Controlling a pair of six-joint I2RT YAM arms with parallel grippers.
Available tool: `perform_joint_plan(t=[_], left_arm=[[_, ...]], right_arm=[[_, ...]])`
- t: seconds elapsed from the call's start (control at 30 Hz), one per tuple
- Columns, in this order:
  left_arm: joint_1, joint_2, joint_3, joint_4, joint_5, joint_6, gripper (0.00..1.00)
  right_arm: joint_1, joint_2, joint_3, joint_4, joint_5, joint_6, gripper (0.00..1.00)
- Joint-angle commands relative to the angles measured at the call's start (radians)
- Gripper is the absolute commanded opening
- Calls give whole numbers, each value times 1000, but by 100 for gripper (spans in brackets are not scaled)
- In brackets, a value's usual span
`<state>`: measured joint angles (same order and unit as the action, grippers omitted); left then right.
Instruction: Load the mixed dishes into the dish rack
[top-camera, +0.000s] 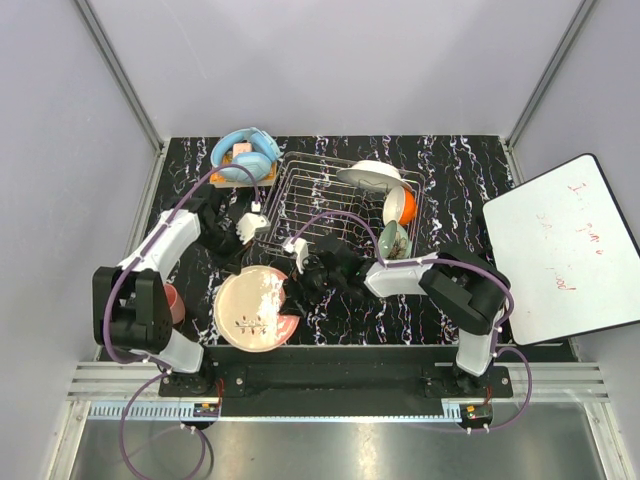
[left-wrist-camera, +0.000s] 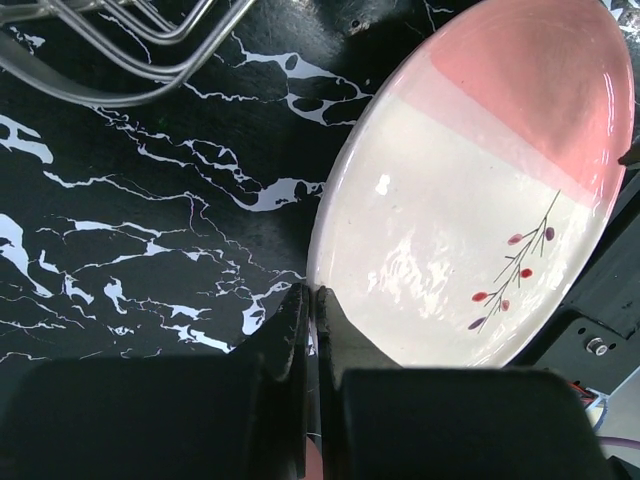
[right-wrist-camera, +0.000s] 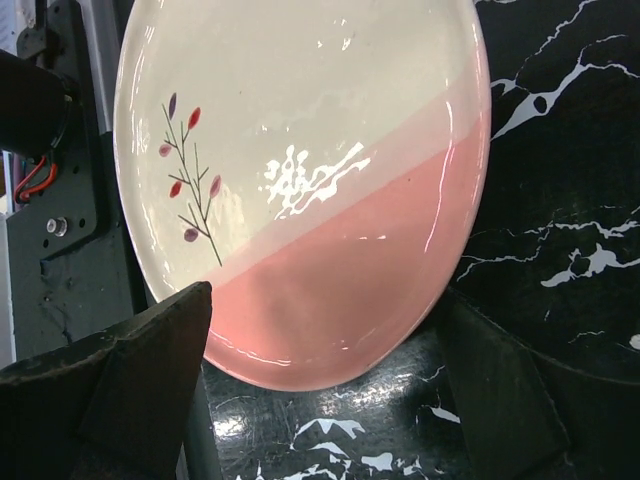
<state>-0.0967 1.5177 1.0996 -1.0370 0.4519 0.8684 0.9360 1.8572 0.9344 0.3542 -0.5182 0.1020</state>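
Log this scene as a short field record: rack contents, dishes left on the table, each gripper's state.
rack: dish rack, back centre of table
in rack: white dish, orange mug, green bowl
on table: pink cup beside left arm
left gripper: shut, holding up the pink-and-cream plate by its cream rim
right gripper: open, straddling the plate's pink edge
other: blue headphones, white board
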Motion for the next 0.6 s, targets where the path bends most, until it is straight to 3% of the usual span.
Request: perform_joint_plan(t=[0.0,0.13,0.27,0.3,0.33,0.47,0.57], left_arm=[[-18,-59,45,-43,36,11,0],[-37,-77,59,-58,45,7,0],[-51,-96,69,-64,51,1,0],[-54,-96,71,-64,50,0,0],[-57,-94,72,-66,50,-2,0],[-63,-76,86,-60,54,-12,0],[-72,-62,91,-46,53,-26,0]], right_arm=[[-5,8,-3,95,-29,25,100],[-5,5,-17,121,-51,39,97],[-6,10,-6,117,-97,44,65],[-11,14,-3,115,-106,48,48],[-14,14,0,114,-115,50,42],[-17,2,-22,144,-134,65,34],[-19,-6,-20,140,-154,67,17]])
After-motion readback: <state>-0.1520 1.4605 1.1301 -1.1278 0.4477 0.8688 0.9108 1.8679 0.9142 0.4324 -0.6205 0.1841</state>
